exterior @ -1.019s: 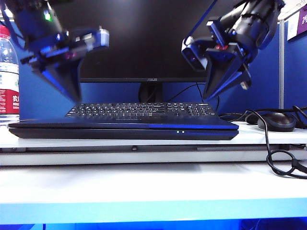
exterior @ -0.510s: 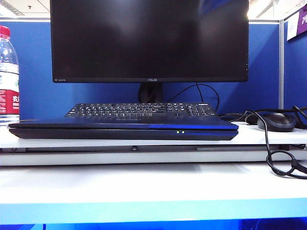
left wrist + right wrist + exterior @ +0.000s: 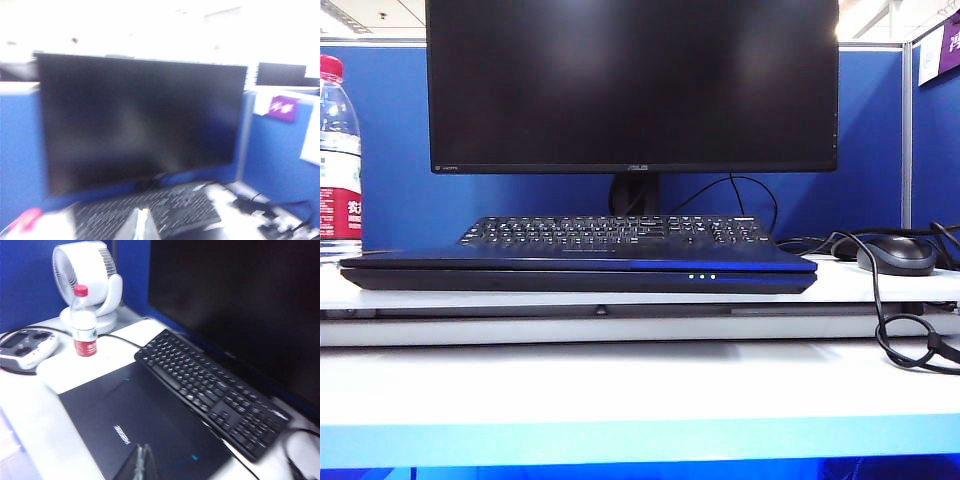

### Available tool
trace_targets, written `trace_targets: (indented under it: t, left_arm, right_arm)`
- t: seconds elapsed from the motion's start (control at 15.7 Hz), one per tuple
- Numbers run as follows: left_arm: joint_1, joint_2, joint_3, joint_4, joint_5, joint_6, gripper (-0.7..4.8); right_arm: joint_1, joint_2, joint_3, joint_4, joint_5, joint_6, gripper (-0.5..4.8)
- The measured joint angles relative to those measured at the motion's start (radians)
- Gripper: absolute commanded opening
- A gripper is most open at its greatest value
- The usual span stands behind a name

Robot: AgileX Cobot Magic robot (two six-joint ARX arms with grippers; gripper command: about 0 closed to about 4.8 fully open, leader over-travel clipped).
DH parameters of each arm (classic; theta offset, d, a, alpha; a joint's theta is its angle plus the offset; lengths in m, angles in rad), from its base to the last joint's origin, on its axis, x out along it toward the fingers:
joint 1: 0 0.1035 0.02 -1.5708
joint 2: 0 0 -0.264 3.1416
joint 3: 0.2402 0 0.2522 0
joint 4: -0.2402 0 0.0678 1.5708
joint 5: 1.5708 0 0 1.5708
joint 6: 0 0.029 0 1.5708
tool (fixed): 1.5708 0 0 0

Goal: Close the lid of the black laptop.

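1. Gone from the exterior view since a second ago: both arms, seen then hanging over the wide, slim black laptop [image 3: 577,270] in the lower middle of the frame.
2. Lying flat on its base: the thin black lid [image 3: 145,430], logo up. Task judged done.
3. Raised high and clear: left gripper [image 3: 141,224] facing the large black monitor [image 3: 137,117], right gripper [image 3: 142,463] above the lid; fingertips together on both.

An office cubicle: blue partition walls [image 3: 380,190] stand behind a large monitor [image 3: 632,85], with a keyboard [image 3: 615,229] before it and a mouse [image 3: 896,254] beside.
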Motion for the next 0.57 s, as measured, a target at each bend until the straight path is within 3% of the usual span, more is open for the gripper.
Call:
trace_targets:
  t: [0.25, 0.45, 0.57]
  left_arm:
    - [0.000, -0.132, -0.084, -0.120, -0.008, 0.008, 0.17]
    - [0.000, -0.277, -0.211, -0.091, 0.009, -0.052, 0.17]
    - [0.000, -0.383, -0.312, -0.068, 0.009, -0.136, 0.17]
  right_arm:
    - [0.000, -0.240, -0.258, 0.103, 0.046, 0.055, -0.01]
    - [0.000, -0.461, -0.524, 0.293, 0.052, 0.164, -0.01]
    - [0.000, -0.627, -0.694, 0.420, 0.070, 0.266, -0.01]
